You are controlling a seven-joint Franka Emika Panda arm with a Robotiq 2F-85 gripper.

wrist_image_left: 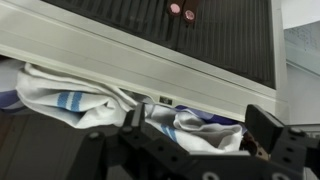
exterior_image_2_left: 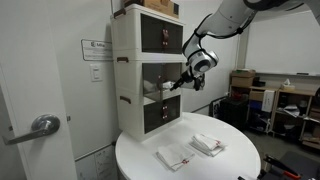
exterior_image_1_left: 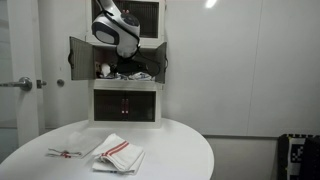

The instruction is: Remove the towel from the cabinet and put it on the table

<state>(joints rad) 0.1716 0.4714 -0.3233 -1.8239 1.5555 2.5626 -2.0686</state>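
Observation:
The white towel with blue stripes (wrist_image_left: 60, 95) lies bunched inside the middle compartment of the white cabinet (exterior_image_1_left: 125, 105), whose small grey doors stand open. The cabinet also shows in an exterior view (exterior_image_2_left: 140, 60). In the wrist view my gripper (wrist_image_left: 198, 125) is open, one finger on each side of a raised fold of the towel, just below the shelf edge. In both exterior views the gripper (exterior_image_1_left: 128, 62) (exterior_image_2_left: 178, 82) reaches into the middle compartment. The round white table (exterior_image_1_left: 170, 150) (exterior_image_2_left: 230, 165) carries the cabinet.
Two folded white towels with red stripes lie on the table in front of the cabinet (exterior_image_1_left: 118, 152) (exterior_image_1_left: 68, 152), also seen in an exterior view (exterior_image_2_left: 208, 143) (exterior_image_2_left: 175, 156). A door with a lever handle (exterior_image_2_left: 40, 125) is beside the cabinet. Desks and boxes (exterior_image_2_left: 255, 95) stand behind.

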